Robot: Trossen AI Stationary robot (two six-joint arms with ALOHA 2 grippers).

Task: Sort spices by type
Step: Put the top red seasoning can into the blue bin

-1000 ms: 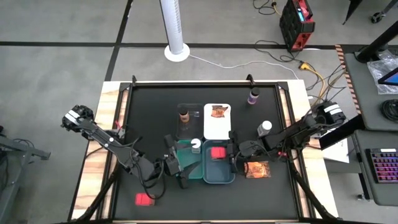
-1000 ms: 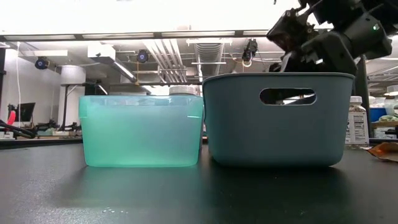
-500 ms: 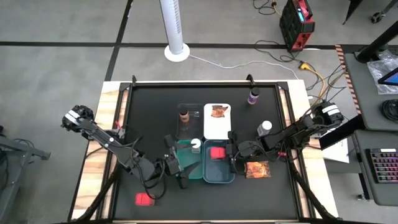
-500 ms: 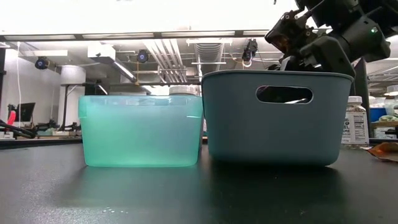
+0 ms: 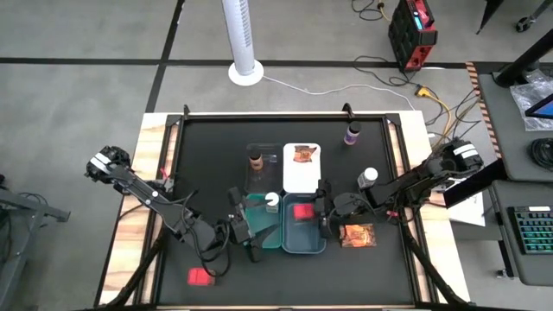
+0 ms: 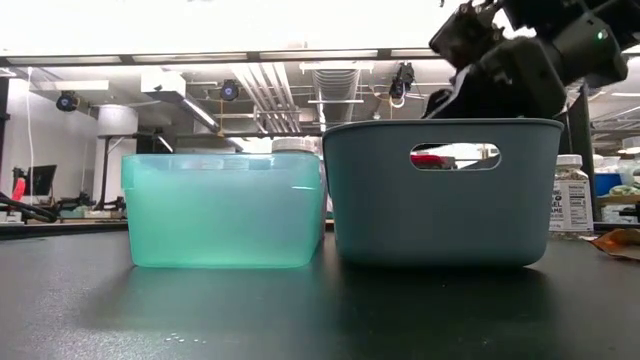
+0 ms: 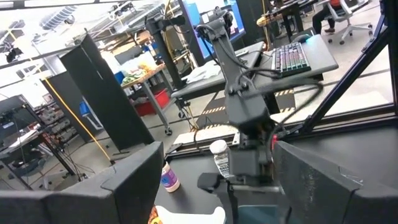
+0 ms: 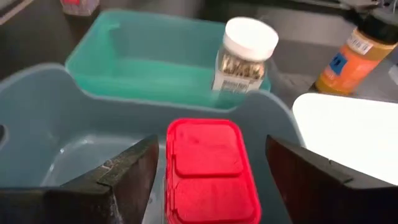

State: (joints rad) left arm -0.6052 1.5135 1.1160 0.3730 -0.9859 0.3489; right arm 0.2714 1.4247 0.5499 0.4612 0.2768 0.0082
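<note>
A glossy red plastic box [image 8: 208, 171] is seen inside the matte grey-blue plastic tray [image 8: 56, 118], low in frame, between the right gripper [image 8: 208, 180]'s spread, empty fingers; the left gripper [image 7: 214, 180] is likewise held wide, empty.

A robotics lab or workshop: exposed ceiling ducts [image 6: 270, 85] and strip lights overhead, desks with a keyboard [image 7: 291, 59] and monitors, office chairs, cables trailing across the grey floor [image 5: 78, 95]

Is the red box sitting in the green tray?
No, the red box lies in the grey-blue tray; the green tray beside it holds a white-capped jar.
</note>
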